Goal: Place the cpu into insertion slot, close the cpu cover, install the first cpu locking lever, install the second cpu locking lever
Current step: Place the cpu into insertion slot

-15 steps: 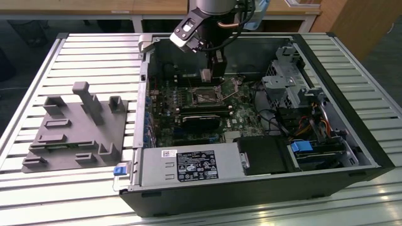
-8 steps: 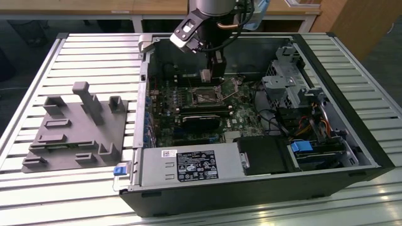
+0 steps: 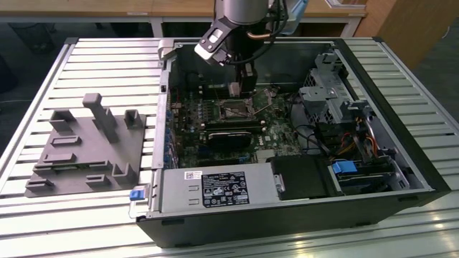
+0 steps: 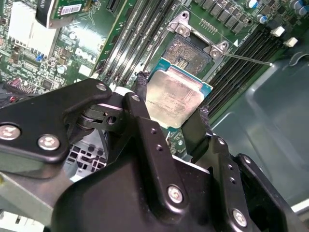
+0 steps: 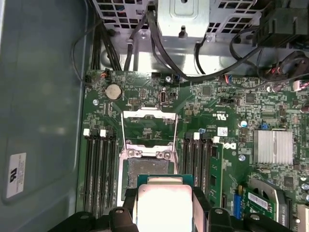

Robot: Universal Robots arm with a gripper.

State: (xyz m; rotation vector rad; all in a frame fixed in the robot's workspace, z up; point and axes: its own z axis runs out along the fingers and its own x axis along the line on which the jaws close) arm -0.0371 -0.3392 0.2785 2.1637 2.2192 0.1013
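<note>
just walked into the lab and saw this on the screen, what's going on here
A robot arm is working inside an open desktop computer case. Its gripper is shut on the cpu, holding it by two opposite edges just short of the insertion slot on the green motherboard. The slot's centre is bare, so the chip is not in yet, and the cpu cover is swung open, lying back away from the slot.

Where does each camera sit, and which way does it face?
Exterior view: off the arm, looking down into the open computer case; shows arm and gripper.
Second wrist view: behind the fingers, looking along them at the cpu near the insertion slot.
First wrist view: past the fingers, facing the motherboard and open cpu cover.
Both wrist views share the cpu.
</note>
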